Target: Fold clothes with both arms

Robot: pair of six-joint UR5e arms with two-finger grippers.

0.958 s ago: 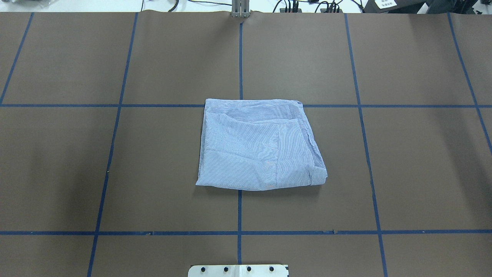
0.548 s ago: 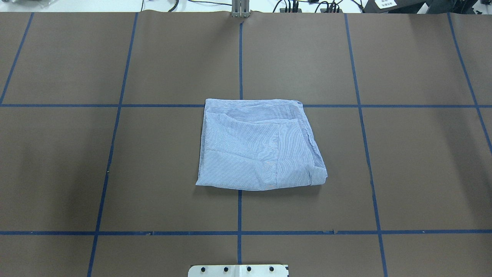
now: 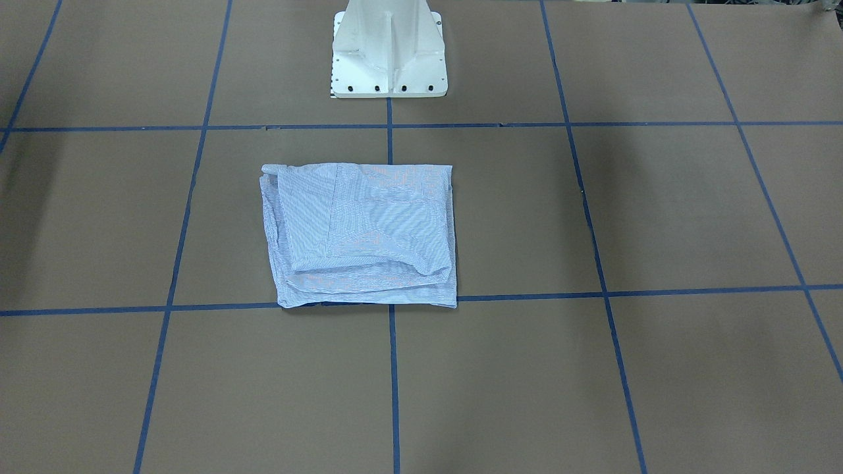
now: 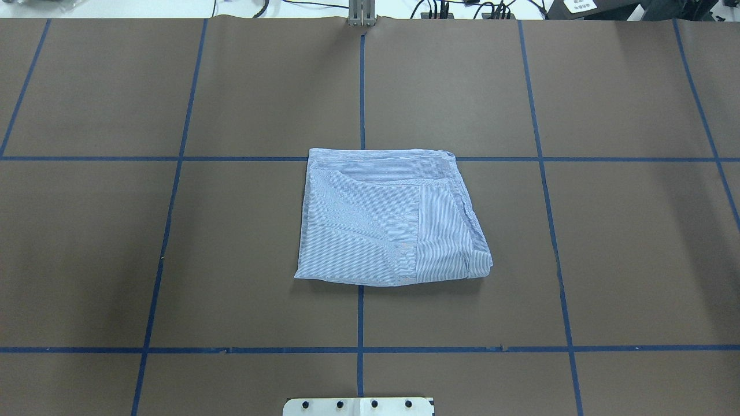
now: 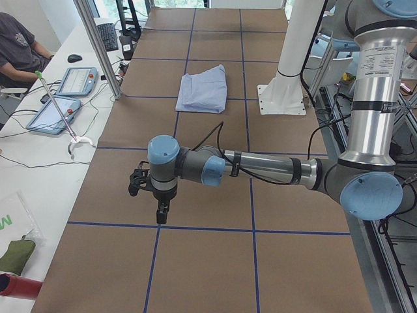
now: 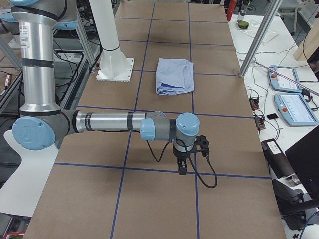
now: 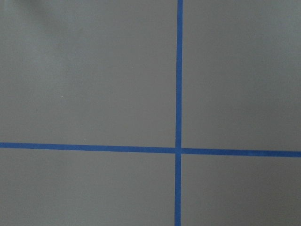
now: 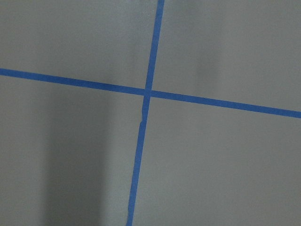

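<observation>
Lying folded into a compact, roughly square packet, the shirt [image 4: 393, 216] sits at the middle of the counter [image 4: 578, 260], just ahead of the white pedestal base [image 3: 388, 52] and across a crossing of the blue tape lines [image 4: 361, 86]. Both arms hang well apart from it, out toward opposite ends of the counter. The left fingers [image 5: 161, 212] and right fingers [image 6: 182, 167] point down over bare surface and hold nothing, and both pairs are spread wide open. Each wrist camera shows only tape and brown paper.

The fabric looks thin, light and limp, so it should sag and drape wherever it is lifted without support. The stacked layers will likely slide over one another. Loose edges and a rolled hem [image 4: 477, 254] gather on the robot's right side, while the opposite side looks like a cleaner fold. Any further hold is probably best taken at two corners at once, pinching through every layer. Catching the top sheet alone could peel the packet open.
</observation>
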